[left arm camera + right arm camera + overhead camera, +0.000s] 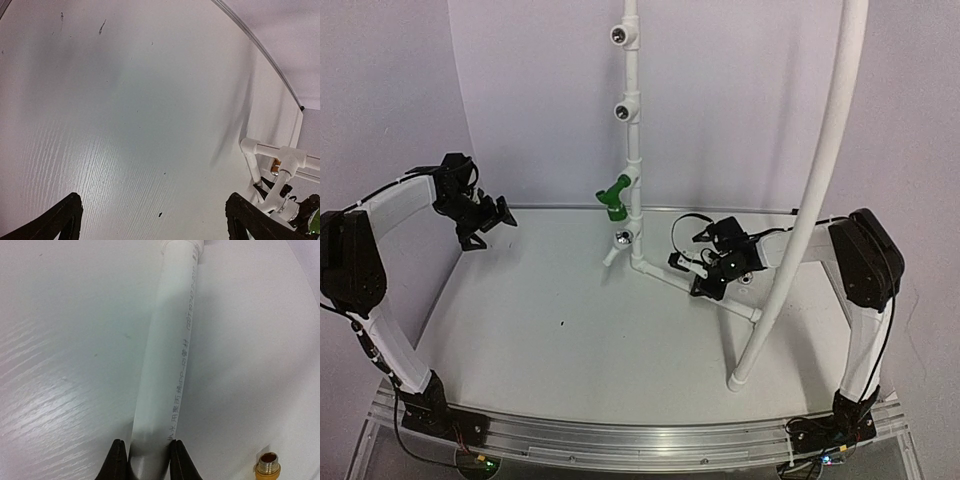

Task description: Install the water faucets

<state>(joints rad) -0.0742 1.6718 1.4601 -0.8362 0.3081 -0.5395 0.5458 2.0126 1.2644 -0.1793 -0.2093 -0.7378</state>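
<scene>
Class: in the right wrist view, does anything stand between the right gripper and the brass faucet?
No: the white pipe fills the right gripper, fingers closed on it. The brass faucet sits on the table beside the pipe, apart from it, with only bare table between.

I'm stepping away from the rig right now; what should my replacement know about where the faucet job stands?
Left pincer: open, empty, above the table.
Right pincer: shut on the white pipe lying on the table.
Green faucet: on the upright pipe; apparently done.
Brass faucet: loose on the table beside the right pincer, only its threaded end showing.
Left: probably fit the brass faucet into an open tee fitting.
</scene>
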